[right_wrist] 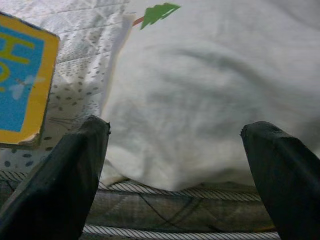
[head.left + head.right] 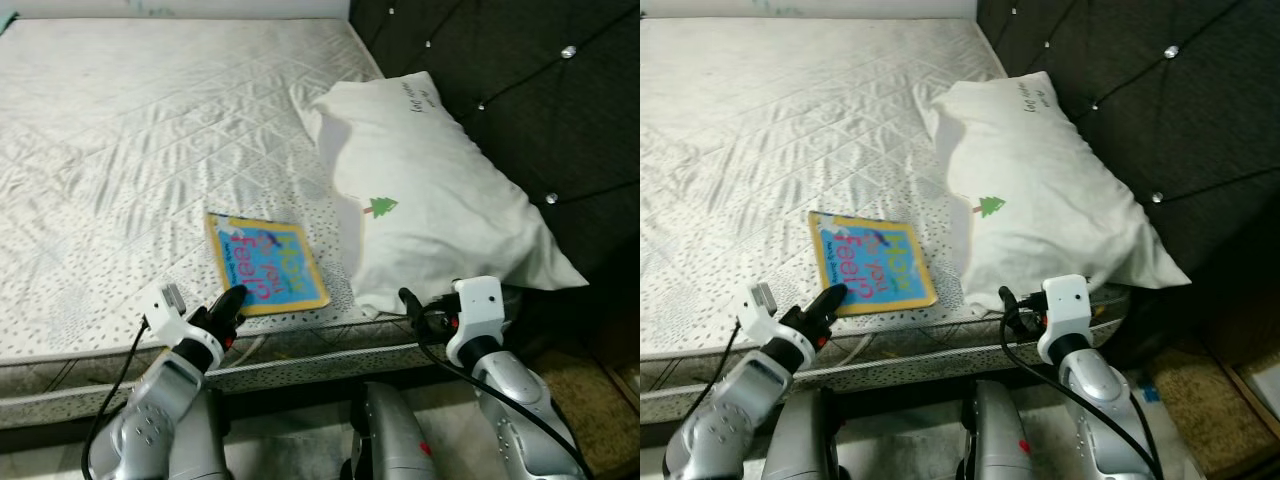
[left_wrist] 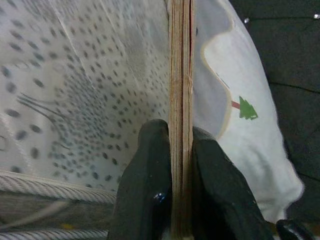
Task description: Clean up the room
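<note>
The left tool point(image 2: 232, 300) is clamping the book point(image 2: 268, 262) at its near edge and holding it tilted over the bed point(image 2: 120, 150); the right tool point(image 1: 175, 150), spread apart, is facing the pillow point(image 2: 430, 190). Tidying is barely starting.

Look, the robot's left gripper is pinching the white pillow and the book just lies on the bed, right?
Not quite. The left gripper is pinching the book by its edge, not the pillow; the left wrist view shows it. The book is held tilted over the bed.
</note>
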